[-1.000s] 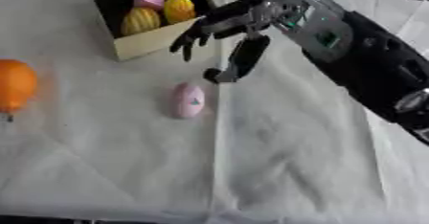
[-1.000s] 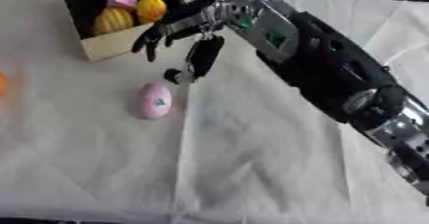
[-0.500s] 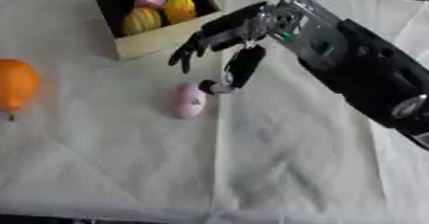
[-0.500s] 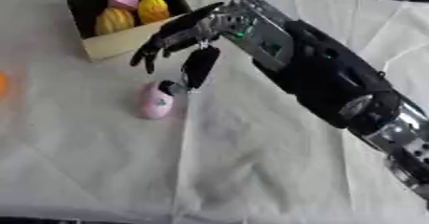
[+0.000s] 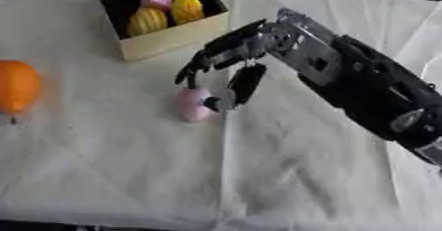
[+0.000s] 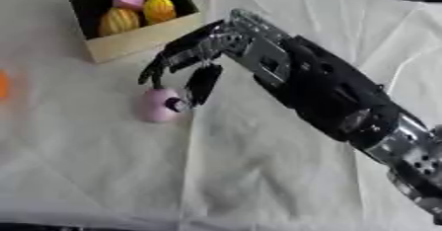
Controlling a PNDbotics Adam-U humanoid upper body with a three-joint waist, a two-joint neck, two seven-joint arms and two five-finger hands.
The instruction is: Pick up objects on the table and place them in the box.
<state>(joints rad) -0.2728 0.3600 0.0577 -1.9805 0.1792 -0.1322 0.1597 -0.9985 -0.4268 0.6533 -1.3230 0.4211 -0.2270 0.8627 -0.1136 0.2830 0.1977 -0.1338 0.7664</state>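
We have our right hand (image 5: 231,62) spread open over the pink egg (image 5: 193,104), holding nothing, so the fingers should close around its middle.

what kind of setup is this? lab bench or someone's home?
Probably a lab or test table, not a home: a creased white cloth covers the whole surface, with only toy-like props on it, a small box holding pieces, a pink egg-shaped object under the right hand, and an orange object.

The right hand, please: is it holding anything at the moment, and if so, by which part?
Nothing is held yet. The right hand is open over the pink egg-shaped object, thumb at its right side, fingers above it; the object lies on the white cloth.
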